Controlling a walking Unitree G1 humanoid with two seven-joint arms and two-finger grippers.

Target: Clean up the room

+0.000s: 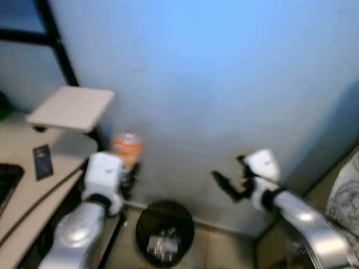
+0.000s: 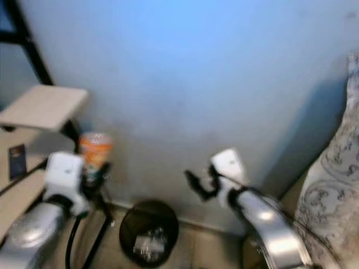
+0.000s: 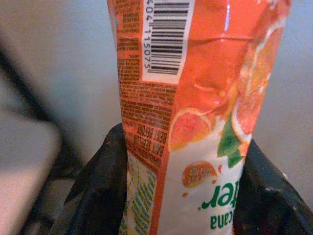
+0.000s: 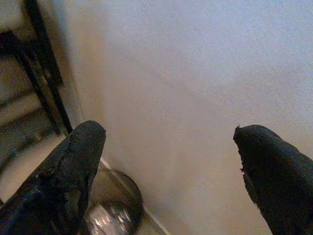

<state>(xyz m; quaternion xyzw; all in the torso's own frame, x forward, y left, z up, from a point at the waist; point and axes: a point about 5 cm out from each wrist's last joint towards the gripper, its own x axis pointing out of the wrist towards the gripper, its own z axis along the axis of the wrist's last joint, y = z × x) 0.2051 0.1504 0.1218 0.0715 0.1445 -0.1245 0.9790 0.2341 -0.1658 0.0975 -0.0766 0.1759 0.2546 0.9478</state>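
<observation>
Blurred pale wall (image 1: 213,84) backs a black bin (image 1: 164,225) holding unclear litter. Left gripper (image 3: 186,196) clamps an orange juice bottle (image 3: 190,107), its ends cut off; right gripper (image 4: 168,161) hangs spread, holding nothing.

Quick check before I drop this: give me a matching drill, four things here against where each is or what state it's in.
Things:
1. orange juice bottle
2. black waste bin
3. right gripper
4. small dark card

States or places:
a. lying on the desk
b. open, holding nothing
c. on the floor by the wall, with crumpled litter inside
d. clamped in the left gripper

Pairs: 1-d, 2-c, 3-b, 4-a
</observation>
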